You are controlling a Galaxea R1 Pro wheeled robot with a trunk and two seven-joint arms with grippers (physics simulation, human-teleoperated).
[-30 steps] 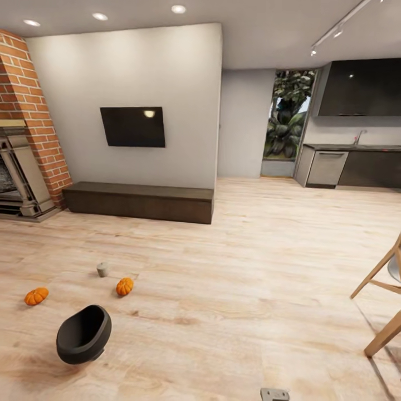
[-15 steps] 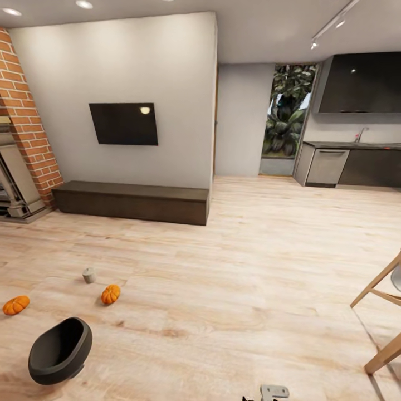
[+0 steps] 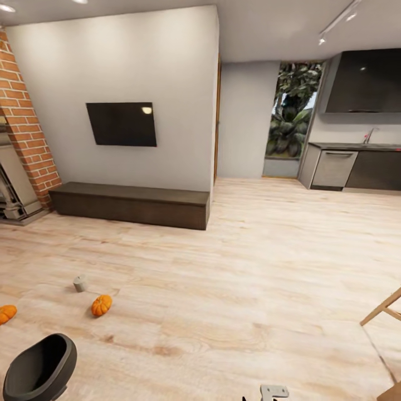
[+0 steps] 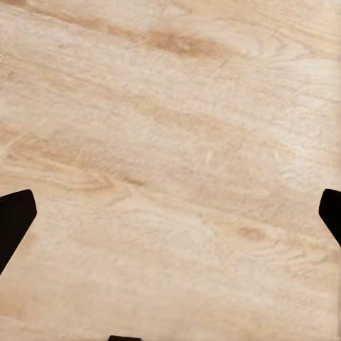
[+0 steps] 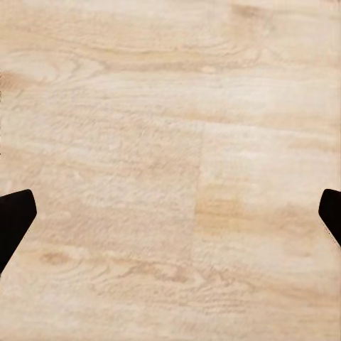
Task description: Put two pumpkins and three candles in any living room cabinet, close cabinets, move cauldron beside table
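— What are the grippers doing?

— In the left wrist view the left gripper (image 4: 170,213) is hanging over bare wooden floor (image 4: 177,128), its two dark fingertips (image 4: 14,220) sitting at opposite edges of the picture, so the jaws are spread wide with nothing between them. The right gripper (image 5: 170,213) is showing the same: fingertips (image 5: 15,217) far apart, only planks beneath.

— And where are the task's things lying?

— In the head view, one candle (image 3: 80,284) is standing upright on the floor, and the nearer pumpkin (image 3: 101,305) is resting just beside it, apart, not touching. The second pumpkin (image 3: 5,313) is sitting at the picture's left border, partly cut off. The cauldron (image 3: 38,370) is standing upright, its mouth facing up, nearest of all. The cabinet (image 3: 131,205) is running along the wall under the television (image 3: 122,124), well beyond them, its fronts looking closed.

— How is the pumpkin likely to handle?

— It is probably light and stiff, but round and ribbed, so it could be rolling away under a careless touch. Closing the fingers across its widest girth, from above, is looking safest; the stem is too small to trust.

— The candle?

— Likely light and rigid too; gripping it across the middle of its straight sides should hold. The cauldron is looking glossy and bulky, so its rim seems the only part a jaw could be pinching.
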